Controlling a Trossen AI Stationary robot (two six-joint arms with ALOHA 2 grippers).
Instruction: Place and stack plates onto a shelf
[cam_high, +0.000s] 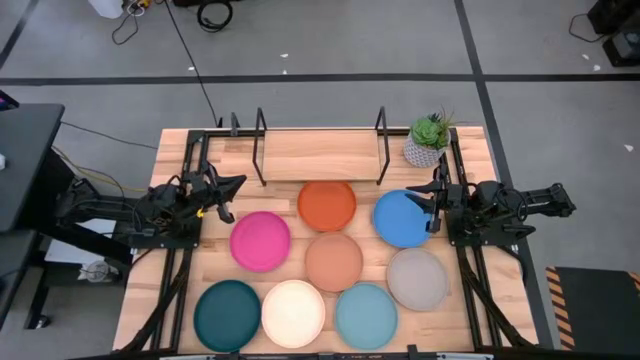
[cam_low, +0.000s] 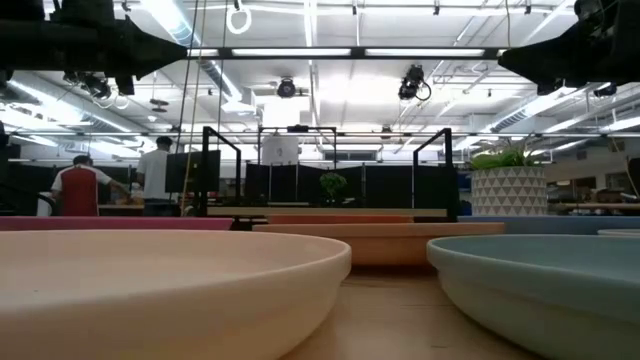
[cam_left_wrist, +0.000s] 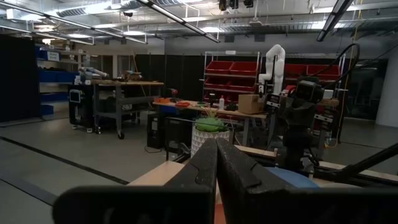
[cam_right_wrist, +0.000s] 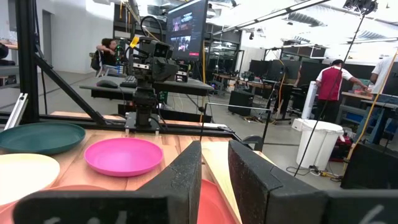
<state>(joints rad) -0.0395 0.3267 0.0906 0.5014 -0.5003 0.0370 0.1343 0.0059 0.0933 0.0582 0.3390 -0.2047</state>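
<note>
Eight plates lie flat on the table: pink (cam_high: 260, 241), orange (cam_high: 327, 206), blue (cam_high: 402, 218), terracotta (cam_high: 334, 261), grey (cam_high: 417, 278), dark teal (cam_high: 227, 315), cream (cam_high: 293, 313) and light blue (cam_high: 365, 315). The shelf (cam_high: 320, 155) stands at the table's far edge, with no plate on its board between the black loops. My left gripper (cam_high: 230, 196) is shut; it hovers left of the pink plate. My right gripper (cam_high: 433, 205) is open by a narrow gap (cam_right_wrist: 214, 168) over the blue plate's right rim. Neither touches anything.
A potted plant (cam_high: 428, 140) stands at the far right corner, beside the shelf's right loop (cam_high: 381, 132). The low view looks across the cream plate (cam_low: 150, 290) and the light blue plate (cam_low: 550, 290). People (cam_low: 75, 188) work in the room behind.
</note>
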